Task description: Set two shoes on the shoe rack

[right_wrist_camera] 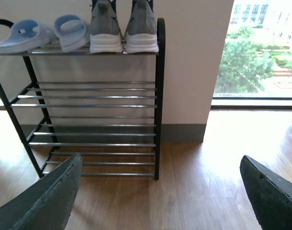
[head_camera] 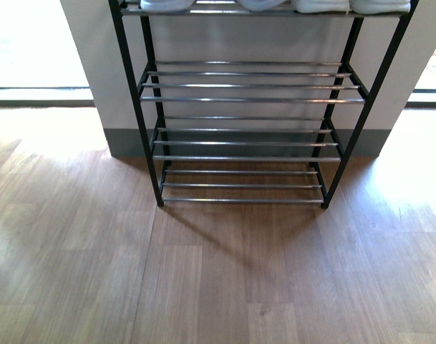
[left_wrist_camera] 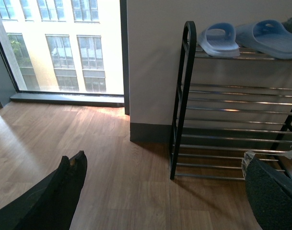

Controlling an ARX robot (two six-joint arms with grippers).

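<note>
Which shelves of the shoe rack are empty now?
The three lower shelves are empty; slides and sneakers fill the top one.

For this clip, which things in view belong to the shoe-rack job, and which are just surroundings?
Part of the job:
- grey sneakers, on the top shelf
- pale blue slides, beside them on the top shelf
- shoe rack
- left gripper and right gripper, both open and empty

Surroundings:
- wood floor
- wall
- windows
</note>
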